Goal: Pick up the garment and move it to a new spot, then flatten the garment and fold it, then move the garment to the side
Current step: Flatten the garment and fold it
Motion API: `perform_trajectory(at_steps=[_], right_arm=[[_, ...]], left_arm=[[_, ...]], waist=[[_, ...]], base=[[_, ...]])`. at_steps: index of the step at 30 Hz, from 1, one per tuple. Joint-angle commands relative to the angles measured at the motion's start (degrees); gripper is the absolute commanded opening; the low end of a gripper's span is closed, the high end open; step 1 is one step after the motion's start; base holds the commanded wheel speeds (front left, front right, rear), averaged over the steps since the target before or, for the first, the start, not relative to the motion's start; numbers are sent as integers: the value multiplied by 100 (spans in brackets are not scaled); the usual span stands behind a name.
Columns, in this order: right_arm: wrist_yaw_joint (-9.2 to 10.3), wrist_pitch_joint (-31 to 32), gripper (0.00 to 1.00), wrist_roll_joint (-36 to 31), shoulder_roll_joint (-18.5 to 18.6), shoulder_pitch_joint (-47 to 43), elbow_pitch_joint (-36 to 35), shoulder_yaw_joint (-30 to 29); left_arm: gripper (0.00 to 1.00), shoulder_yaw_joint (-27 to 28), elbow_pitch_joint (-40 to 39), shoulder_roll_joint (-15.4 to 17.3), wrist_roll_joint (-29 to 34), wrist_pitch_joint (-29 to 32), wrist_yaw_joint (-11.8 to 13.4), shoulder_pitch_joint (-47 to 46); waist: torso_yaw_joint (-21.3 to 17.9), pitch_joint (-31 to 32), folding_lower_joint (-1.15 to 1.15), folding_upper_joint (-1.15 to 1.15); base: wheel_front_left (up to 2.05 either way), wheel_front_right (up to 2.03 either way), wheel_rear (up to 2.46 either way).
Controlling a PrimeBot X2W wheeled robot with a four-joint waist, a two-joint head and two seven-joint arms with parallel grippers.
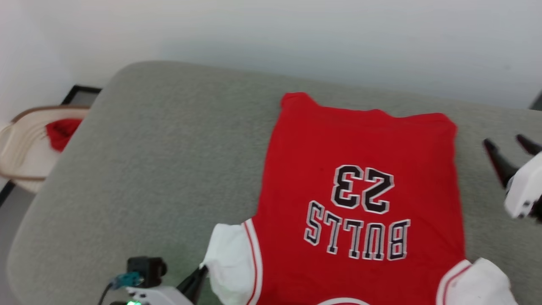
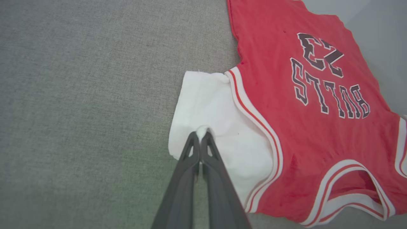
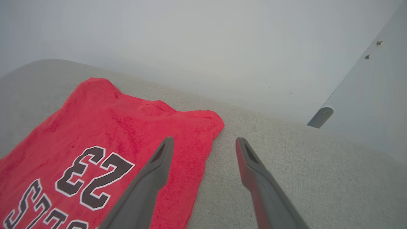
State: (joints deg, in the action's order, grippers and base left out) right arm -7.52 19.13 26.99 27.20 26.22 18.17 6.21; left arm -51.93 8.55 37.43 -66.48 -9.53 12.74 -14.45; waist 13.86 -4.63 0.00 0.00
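Head view gives a plain white wall (image 1: 296,34) behind a wide grey-green cushion (image 1: 161,161) with a rounded far-left corner. On the right half of this cushion the garment (image 1: 360,148) lies flat, with its lettering facing up and its hem toward the wall. Past the cushion's left edge stands a cream basket (image 1: 21,148) with a red cloth (image 1: 61,131) inside. Left wrist view shows the left hand (image 2: 202,133) clenched on the garment's white sleeve (image 2: 210,105), with a small fold pinched between the tips. Right wrist view shows the right hand (image 3: 204,140) released, fingers spread, over the cushion beside the garment's far corner.
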Motion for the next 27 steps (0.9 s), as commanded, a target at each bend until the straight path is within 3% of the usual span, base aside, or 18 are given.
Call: perform_trajectory(at_steps=[1,15,27], right_arm=[[6,81,100,-18,21,133,140,-29],[5,1115,100,-451,331,2048,2660,-217],[5,1842,100,-1244,298,2899,4251,-974]], left_arm=[[0,-25,26,-53,59,18,-39,-95],[0,-376,712,-908,375,106,-671,-920],[0,-490,1311,-1464,461,-19,-1100,-1357]], waist=[[436,-269,0,0],[1362,-1130,0,0],[1767,-1683,0,0]], base=[[0,0,0],[0,0,0],[0,0,0]])
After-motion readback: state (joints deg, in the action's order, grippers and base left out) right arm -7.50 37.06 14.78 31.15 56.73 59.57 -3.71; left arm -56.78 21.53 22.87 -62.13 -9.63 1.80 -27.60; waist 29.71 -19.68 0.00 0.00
